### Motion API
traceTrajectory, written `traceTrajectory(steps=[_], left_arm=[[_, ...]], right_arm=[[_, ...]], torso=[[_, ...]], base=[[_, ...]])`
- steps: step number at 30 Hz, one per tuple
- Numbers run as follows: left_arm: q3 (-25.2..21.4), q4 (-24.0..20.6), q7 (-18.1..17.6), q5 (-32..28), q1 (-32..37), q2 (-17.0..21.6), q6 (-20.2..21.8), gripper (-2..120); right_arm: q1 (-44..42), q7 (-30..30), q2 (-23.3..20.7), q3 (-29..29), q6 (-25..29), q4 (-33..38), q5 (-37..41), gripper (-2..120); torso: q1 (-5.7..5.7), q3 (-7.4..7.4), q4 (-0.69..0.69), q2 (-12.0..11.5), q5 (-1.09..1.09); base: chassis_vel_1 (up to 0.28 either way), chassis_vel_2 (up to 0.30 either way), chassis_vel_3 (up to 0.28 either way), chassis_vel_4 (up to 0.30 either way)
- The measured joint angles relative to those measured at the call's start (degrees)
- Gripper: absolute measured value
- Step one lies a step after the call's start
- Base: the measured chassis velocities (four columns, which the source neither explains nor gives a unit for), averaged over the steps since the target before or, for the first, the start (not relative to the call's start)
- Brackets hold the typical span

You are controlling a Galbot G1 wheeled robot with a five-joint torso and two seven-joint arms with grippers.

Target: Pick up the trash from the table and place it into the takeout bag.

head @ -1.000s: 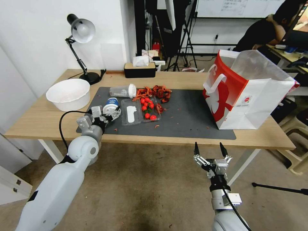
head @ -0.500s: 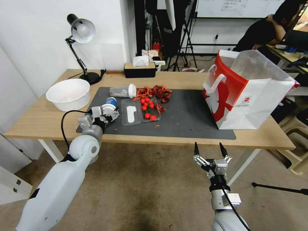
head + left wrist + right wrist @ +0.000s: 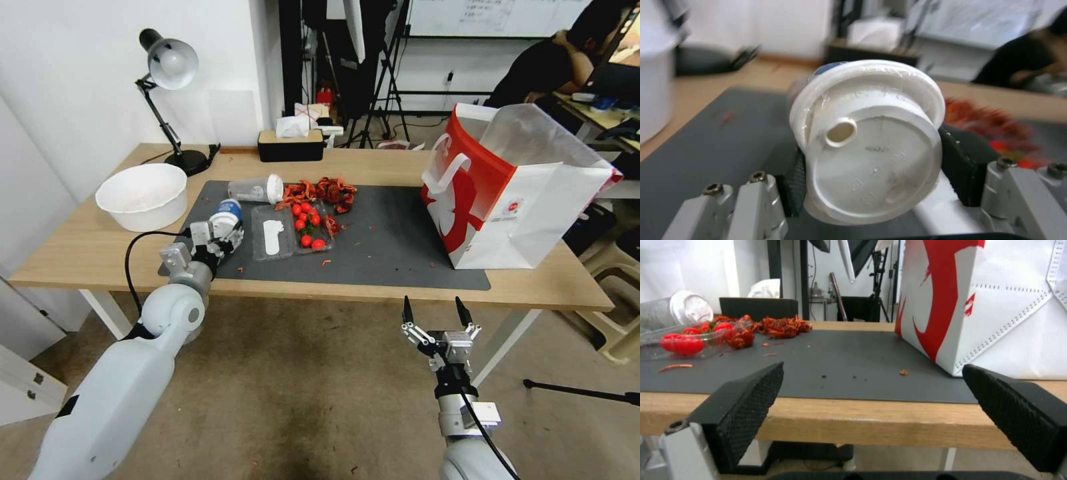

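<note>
while gripped, cup (image 3: 871, 140) lid lettering illegible

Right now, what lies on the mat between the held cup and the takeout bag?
Head view: left gripper holds the cup; toward the takeout bag lie a clear tray with red fruit, then bare mat with crumbs.

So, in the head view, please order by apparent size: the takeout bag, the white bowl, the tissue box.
1. takeout bag, clearly largest.
2. white bowl.
3. tissue box, smallest; it stands farther from the camera, so its true size is unsure.
</note>
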Motion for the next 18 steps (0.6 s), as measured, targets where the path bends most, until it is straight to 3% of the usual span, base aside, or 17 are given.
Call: traceTrajectory(steps=[1, 3, 7, 18], left_arm=[[0.01, 0.38, 3.88, 0.02, -0.16, 0.8, -3.07, 61], [0.07, 0.59, 5.5, 0.02, -0.39, 1.18, -4.49, 61], [1.42, 1.54, 12.22, -0.76, -2.56, 3.36, -9.7, 61], [8.79, 1.17, 15.4, -3.97, -11.37, 7.31, -12.29, 61]], right_arm=[[-0.08, 0.0, 0.01, 0.01, 0.11, 0.04, 0.0, 100], [-0.12, 0.0, 0.02, 0.03, 0.14, 0.05, 0.0, 100], [-0.45, 0.0, 0.19, 0.2, 0.35, 0.14, 0.01, 100], [-1.39, 0.53, 0.8, 0.72, 0.44, 0.4, -0.18, 100]], torso=[[0.0, 0.0, 0.01, 0.0, 0.01], [0.0, 0.0, 0.01, 0.0, 0.01], [0.0, 0.0, 0.01, 0.0, 0.01], [0.0, 0.0, 0.01, -0.01, 0.01]], base=[[0.0, 0.0, 0.0, 0.0], [0.0, 0.0, 0.0, 0.0], [0.0, 0.0, 0.0, 0.0], [0.0, 0.0, 0.0, 0.0]])
